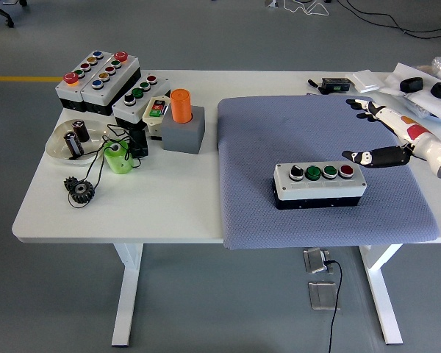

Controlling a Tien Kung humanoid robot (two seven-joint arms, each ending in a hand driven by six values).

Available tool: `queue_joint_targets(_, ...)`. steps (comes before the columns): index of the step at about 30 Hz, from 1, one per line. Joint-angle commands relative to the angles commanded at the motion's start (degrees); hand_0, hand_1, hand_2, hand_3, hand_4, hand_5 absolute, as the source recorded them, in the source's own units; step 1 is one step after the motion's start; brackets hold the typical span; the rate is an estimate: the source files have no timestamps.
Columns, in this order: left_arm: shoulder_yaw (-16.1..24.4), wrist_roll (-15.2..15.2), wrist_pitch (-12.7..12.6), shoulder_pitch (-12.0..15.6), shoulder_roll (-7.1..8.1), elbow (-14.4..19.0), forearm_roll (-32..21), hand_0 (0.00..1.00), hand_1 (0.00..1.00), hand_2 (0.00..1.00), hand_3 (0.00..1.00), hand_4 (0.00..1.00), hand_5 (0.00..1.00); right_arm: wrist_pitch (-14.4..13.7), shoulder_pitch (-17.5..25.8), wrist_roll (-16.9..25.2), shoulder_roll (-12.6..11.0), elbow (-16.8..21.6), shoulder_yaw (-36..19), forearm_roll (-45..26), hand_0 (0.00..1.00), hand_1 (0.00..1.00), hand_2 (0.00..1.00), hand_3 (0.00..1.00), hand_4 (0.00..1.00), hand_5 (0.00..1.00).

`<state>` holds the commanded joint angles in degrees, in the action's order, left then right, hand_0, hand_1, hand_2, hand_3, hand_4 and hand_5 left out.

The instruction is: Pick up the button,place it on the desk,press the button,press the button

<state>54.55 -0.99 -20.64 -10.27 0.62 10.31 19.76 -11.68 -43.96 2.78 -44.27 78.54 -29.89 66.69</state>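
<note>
A grey button box (320, 184) with a black base lies on the blue-grey mat (257, 140), right of the middle. Its top carries a black knob, two green buttons and a red button (346, 171) in a row. My right hand (375, 140) hovers over the mat's right side, just right of and behind the box, not touching it. Its fingers are spread and hold nothing; the thumb (364, 157) points at the box's red end. My left arm is out of view.
Several other button boxes (99, 77) stand at the back left, with an orange cylinder in a grey block (182, 121), a white dish (73, 140), a green cup (117, 157), a black gear (81, 191) and cables. Bags and black parts (411, 84) lie at the back right.
</note>
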Motion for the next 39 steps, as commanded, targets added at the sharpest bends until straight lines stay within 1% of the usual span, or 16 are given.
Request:
queue_joint_targets(2,-0.2,0.1,0.0,0.0,-0.01,0.0,-0.2,0.658,0.705,0.718,0.519,0.333,0.963,0.0,-0.2,0.1,0.0,0.0,0.1,-0.8,0.947,0.909,0.965,0.998,0.843,0.222)
queue_joint_targets(4,-0.1,0.2,-0.1,0.5,-0.39,0.0,0.1,0.658,0.705,0.718,0.519,0.333,0.963,0.2,-1.2,0.3,1.1,0.0,0.6,-3.9,0.947,0.909,0.965,0.998,0.843,0.222)
queue_joint_targets(8,1.0,0.0,-0.3,0.8,-0.62,0.0,1.3,0.658,0.705,0.717,0.519,0.333,0.963,0.4,-1.0,0.7,2.9,0.3,0.0,-10.3,0.950,0.905,0.962,0.998,0.842,0.230)
queue_joint_targets(10,1.0,0.0,-0.3,0.8,-0.62,0.0,1.4,0.658,0.705,0.717,0.519,0.333,0.963,0.5,-0.9,0.9,3.2,0.4,-0.1,-12.1,0.950,0.905,0.962,0.998,0.842,0.230)
queue_joint_targets(15,0.5,0.1,-0.1,0.7,-0.62,0.0,0.5,0.657,0.705,0.717,0.519,0.332,0.967,1.5,0.1,1.2,2.8,0.7,-0.8,-21.0,0.954,0.908,0.963,0.996,0.837,0.216)
queue_joint_targets(17,0.5,0.1,-0.1,0.7,-0.62,0.0,0.4,0.657,0.705,0.717,0.519,0.332,0.967,1.6,0.4,1.3,2.7,0.7,-1.0,-23.4,0.954,0.908,0.963,0.996,0.837,0.216)
queue_joint_targets(19,0.6,0.1,-0.1,0.6,-0.61,0.0,0.4,0.656,0.704,0.715,0.519,0.333,0.967,1.7,0.4,1.4,2.8,0.5,-1.2,-24.5,0.955,0.911,0.962,0.980,0.832,0.226)
queue_joint_targets(26,0.5,0.0,0.1,0.2,-0.40,0.0,0.4,0.656,0.704,0.715,0.519,0.333,0.967,1.7,0.2,1.5,2.8,0.5,-1.6,-25.7,0.954,0.910,0.963,0.978,0.828,0.225)
queue_joint_targets(28,0.5,0.2,0.1,0.2,-0.37,0.0,0.0,0.656,0.704,0.715,0.519,0.333,0.967,0.8,0.6,1.0,2.6,0.4,-2.0,-27.4,0.954,0.910,0.963,0.978,0.828,0.225)
queue_joint_targets(30,0.5,0.2,0.1,0.1,-0.34,0.0,0.0,0.656,0.704,0.715,0.519,0.333,0.967,-0.2,0.8,1.0,2.7,0.0,-2.1,-30.2,0.954,0.910,0.963,0.978,0.828,0.225)
queue_joint_targets(31,0.4,0.2,0.2,0.0,-0.27,0.0,0.0,0.656,0.704,0.715,0.519,0.333,0.969,-0.5,1.0,1.4,2.7,-0.3,-2.3,-32.1,0.881,0.885,0.952,0.959,0.790,0.258)
queue_joint_targets(36,0.5,0.2,0.2,-0.1,-0.28,0.0,-0.1,0.656,0.704,0.715,0.519,0.333,0.969,0.0,1.8,3.3,2.5,-0.4,-3.5,-41.2,0.881,0.885,0.952,0.959,0.790,0.258)
queue_joint_targets(37,0.4,0.2,0.2,0.0,-0.37,0.0,-0.2,0.656,0.703,0.715,0.519,0.333,0.969,0.5,2.0,3.8,2.5,-0.5,-3.9,-43.4,0.868,0.864,0.928,0.938,0.695,0.348)
queue_joint_targets(39,0.1,0.2,0.2,0.2,-0.50,0.0,-0.4,0.656,0.703,0.715,0.519,0.333,0.969,0.9,2.3,4.2,2.5,-0.7,-4.5,-48.3,0.868,0.864,0.928,0.938,0.695,0.348)
